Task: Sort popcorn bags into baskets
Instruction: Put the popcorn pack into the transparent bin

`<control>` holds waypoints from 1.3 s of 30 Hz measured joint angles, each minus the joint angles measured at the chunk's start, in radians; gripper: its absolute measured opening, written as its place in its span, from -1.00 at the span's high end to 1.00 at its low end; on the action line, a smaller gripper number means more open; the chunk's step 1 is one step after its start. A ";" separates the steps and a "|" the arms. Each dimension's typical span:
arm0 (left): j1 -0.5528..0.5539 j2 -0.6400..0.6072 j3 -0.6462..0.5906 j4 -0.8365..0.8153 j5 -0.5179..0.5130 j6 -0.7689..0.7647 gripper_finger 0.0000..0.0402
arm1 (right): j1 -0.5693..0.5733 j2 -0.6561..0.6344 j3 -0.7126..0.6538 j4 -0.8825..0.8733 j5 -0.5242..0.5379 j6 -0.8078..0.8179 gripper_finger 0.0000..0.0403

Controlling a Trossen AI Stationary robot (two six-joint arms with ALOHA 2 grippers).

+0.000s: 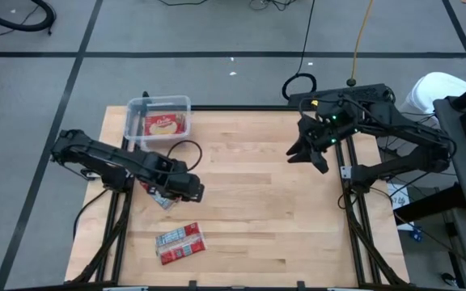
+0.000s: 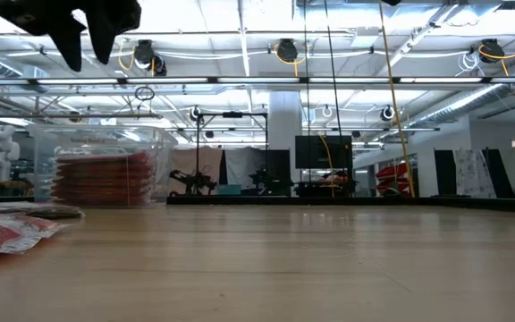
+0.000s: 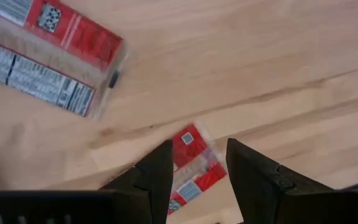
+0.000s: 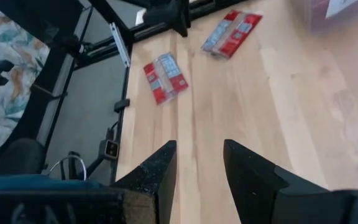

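Two popcorn bags lie flat on the table, silvery panels up. One (image 1: 180, 242) is near the near edge, also visible as (image 3: 42, 50). The other (image 1: 163, 200) lies under my left gripper and shows at the upper left of its wrist view. The clear basket (image 1: 158, 117) stands at the far left corner with a stack of red bags (image 2: 101, 177) inside. My left gripper (image 1: 188, 188) is open and hangs well above the table (image 2: 88, 40), touching nothing. My right gripper (image 1: 310, 153) is open, raised over the table's far right, away from the bags.
The middle and right of the wooden table (image 1: 281, 218) are bare. In the right wrist view both loose bags (image 4: 165, 78) (image 4: 230, 32) lie far off, near the table's left edge and the frame (image 4: 120, 43). Cables hang off the far edge.
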 joint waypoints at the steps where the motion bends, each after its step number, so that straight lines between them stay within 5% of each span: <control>1: -0.005 0.007 0.001 0.001 -0.001 -0.009 0.24 | 0.006 -0.004 0.000 -0.011 0.001 0.003 0.38; 10: -0.051 0.063 -0.001 -0.103 0.021 -0.159 0.24 | 0.027 -0.009 0.000 -0.010 0.020 -0.049 0.38; 16: -0.070 0.104 -0.049 -0.065 0.030 -0.105 0.22 | 0.027 -0.002 -0.009 0.012 0.136 -0.048 0.38; 26: -0.062 0.126 -0.206 0.001 0.023 -0.031 -0.16 | 0.033 -0.002 -0.048 0.234 0.054 0.259 0.38; 32: -0.062 0.127 -0.303 0.068 -0.080 0.055 -0.31 | 0.036 -0.002 -0.048 0.383 0.057 0.346 0.38; 39: -0.063 0.137 -0.388 0.215 -0.187 0.222 -0.25 | 0.049 0.004 -0.048 0.442 0.119 0.410 0.38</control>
